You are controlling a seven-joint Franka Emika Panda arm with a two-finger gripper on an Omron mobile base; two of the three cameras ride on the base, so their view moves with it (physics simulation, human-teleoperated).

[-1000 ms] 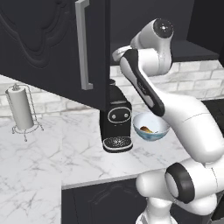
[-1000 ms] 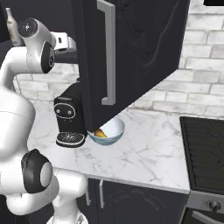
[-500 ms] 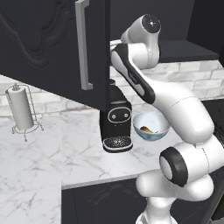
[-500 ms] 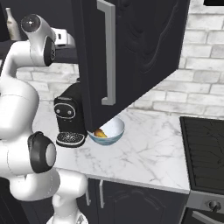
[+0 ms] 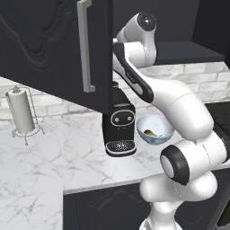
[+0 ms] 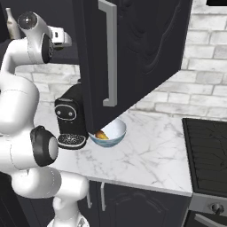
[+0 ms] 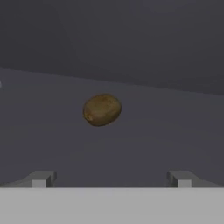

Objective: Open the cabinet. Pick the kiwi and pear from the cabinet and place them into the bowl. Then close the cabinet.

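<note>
The kiwi [image 7: 102,109] lies on the dark cabinet shelf [image 7: 144,140], straight ahead of the gripper [image 7: 111,178] and a little left of its centre line, well clear of both fingertips [image 7: 40,179]. The jaws stand spread as wide as they go, holding nothing. Below and behind the hand, on the marble counter [image 5: 40,166], the pale blue-white bowl [image 5: 155,130] sits just beside the black coffee machine [image 5: 119,128], with a yellowish-tan piece of fruit, apparently the pear [image 6: 102,135], already inside it. The cabinet [image 6: 133,57] hangs open, its door with the silver bar handle [image 6: 110,53] swung out over the bowl. Compared with a second ago, the arm's upper joint has rotated and the forearm reaches further in behind the door; bowl, coffee machine and paper towel roll [image 5: 21,110] are unmoved.
</note>
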